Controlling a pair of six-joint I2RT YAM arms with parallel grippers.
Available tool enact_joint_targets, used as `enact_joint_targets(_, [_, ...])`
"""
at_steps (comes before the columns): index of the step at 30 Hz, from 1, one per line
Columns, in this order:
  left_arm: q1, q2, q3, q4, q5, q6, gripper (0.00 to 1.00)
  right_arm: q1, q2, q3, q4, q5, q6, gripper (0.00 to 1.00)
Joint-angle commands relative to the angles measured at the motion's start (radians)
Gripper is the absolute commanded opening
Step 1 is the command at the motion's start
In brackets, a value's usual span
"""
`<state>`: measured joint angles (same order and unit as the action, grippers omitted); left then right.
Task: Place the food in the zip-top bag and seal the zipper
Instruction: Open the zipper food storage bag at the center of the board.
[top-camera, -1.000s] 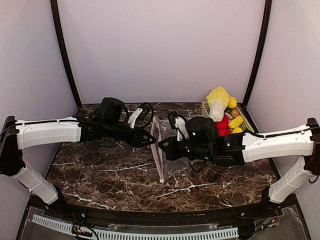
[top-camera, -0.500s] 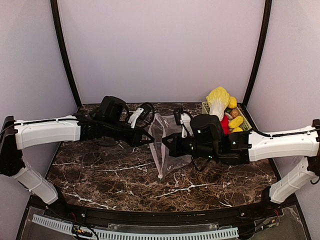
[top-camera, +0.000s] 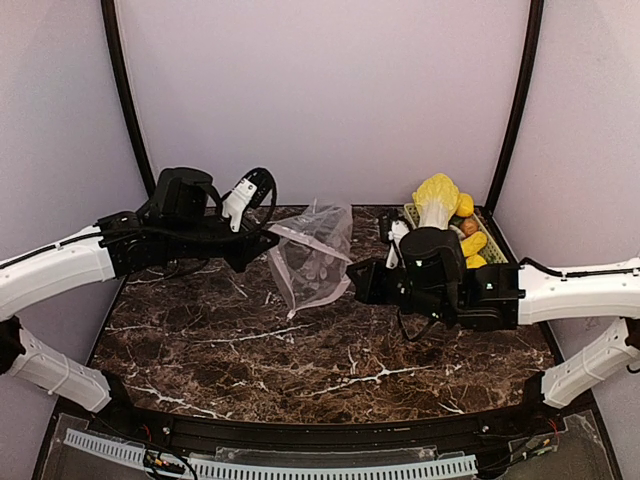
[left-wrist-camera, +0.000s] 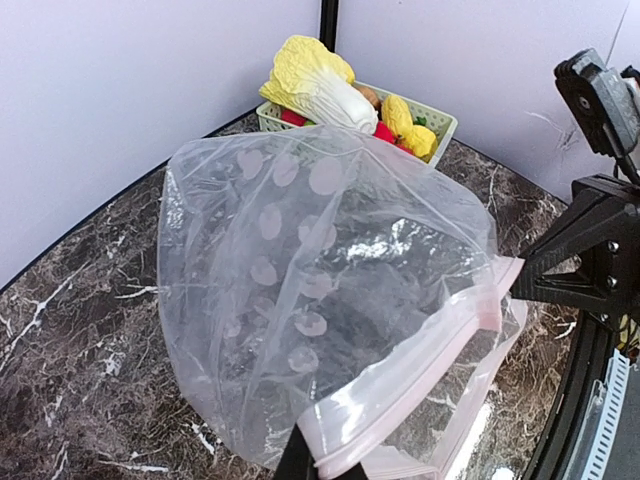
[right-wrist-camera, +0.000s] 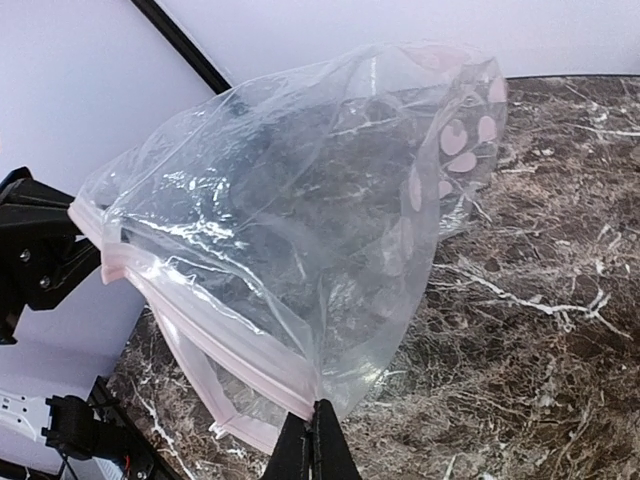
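Nearest us is the dark marbled counter (top-camera: 250, 350). Above it we hold the zip-top bag (top-camera: 312, 262) up off the stone. Our left jaws are clenched on one end of the pink-white zipper (left-wrist-camera: 420, 375), and our right jaws are clenched on the strip toward its other end. The bag looks empty. In the far right corner the food (top-camera: 436, 200) sits heaped in the green basket (left-wrist-camera: 440, 122). We judge this to be the mouth-opening step. Next, one side must release and fetch a piece while the other keeps the mouth open.
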<state>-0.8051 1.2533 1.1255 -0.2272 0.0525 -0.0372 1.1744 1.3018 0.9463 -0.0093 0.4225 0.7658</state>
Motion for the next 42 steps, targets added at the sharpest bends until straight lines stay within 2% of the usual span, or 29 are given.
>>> enact_joint_targets(1, [0.013, 0.029, 0.045, -0.056, 0.044, 0.031, 0.04, -0.045, 0.038, -0.060, -0.124, 0.080, 0.122, 0.00])
enact_joint_targets(6, [-0.022, 0.119, 0.091, -0.128, 0.107, 0.031, 0.05, -0.090, 0.075, -0.092, -0.064, -0.011, 0.117, 0.00])
enact_joint_targets(12, [-0.086, 0.189, 0.111, -0.168, 0.039, 0.069, 0.07, -0.104, 0.105, -0.122, 0.120, -0.175, 0.038, 0.00])
enact_joint_targets(17, [-0.104, 0.210, 0.104, -0.170, -0.009, 0.057, 0.11, -0.103, 0.122, -0.125, 0.200, -0.249, 0.034, 0.00])
enact_joint_targets(23, [-0.109, 0.225, 0.099, -0.169, -0.039, 0.054, 0.30, -0.103, 0.118, -0.147, 0.272, -0.293, 0.085, 0.00])
enact_joint_targets(28, [-0.111, 0.244, 0.100, -0.167, -0.007, 0.045, 0.41, -0.103, 0.122, -0.150, 0.311, -0.313, 0.125, 0.00])
enact_joint_targets(35, [-0.111, 0.263, 0.100, -0.163, 0.040, 0.043, 0.55, -0.103, 0.092, -0.170, 0.314, -0.256, 0.216, 0.00])
enact_joint_targets(40, [-0.112, 0.268, 0.097, -0.152, 0.086, 0.011, 0.61, -0.103, 0.083, -0.175, 0.302, -0.216, 0.251, 0.00])
enact_joint_targets(42, [-0.112, 0.274, 0.098, -0.153, 0.100, 0.010, 0.68, -0.103, 0.075, -0.181, 0.294, -0.191, 0.274, 0.00])
